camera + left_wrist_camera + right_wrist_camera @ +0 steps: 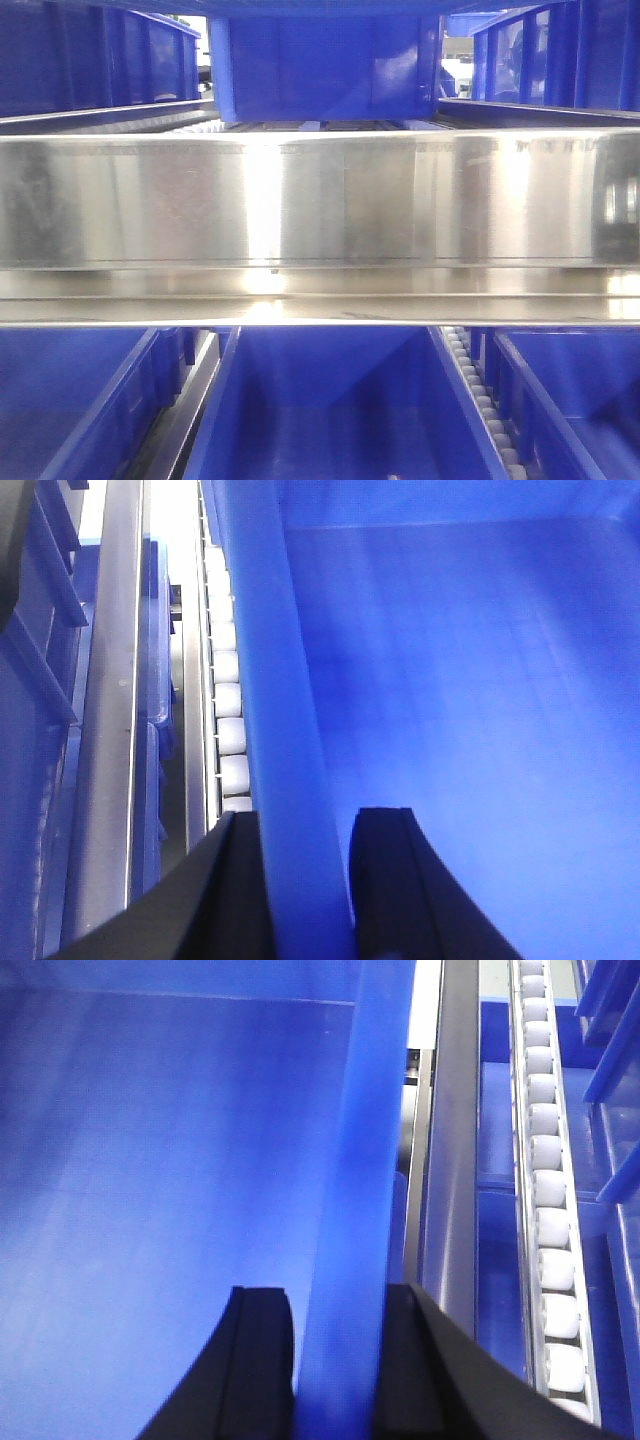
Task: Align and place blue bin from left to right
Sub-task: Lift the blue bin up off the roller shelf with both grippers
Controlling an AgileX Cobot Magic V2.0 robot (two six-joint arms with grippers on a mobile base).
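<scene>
1. Left gripper (310,822) – reaches along the left wall of the blue bin (480,680). Its jaws are narrowed onto that wall, one finger outside and one inside the cavity.
2. The bin sits in a rack lane, with white rollers (228,710) and a steel rail (110,730) just beside its left wall.
3. Right gripper (335,1295) – mirrored pose on the bin's right wall, clamped with one finger on each side.
4. A steel divider (455,1160) and a roller track (545,1180) run to the right of that wall.
</scene>
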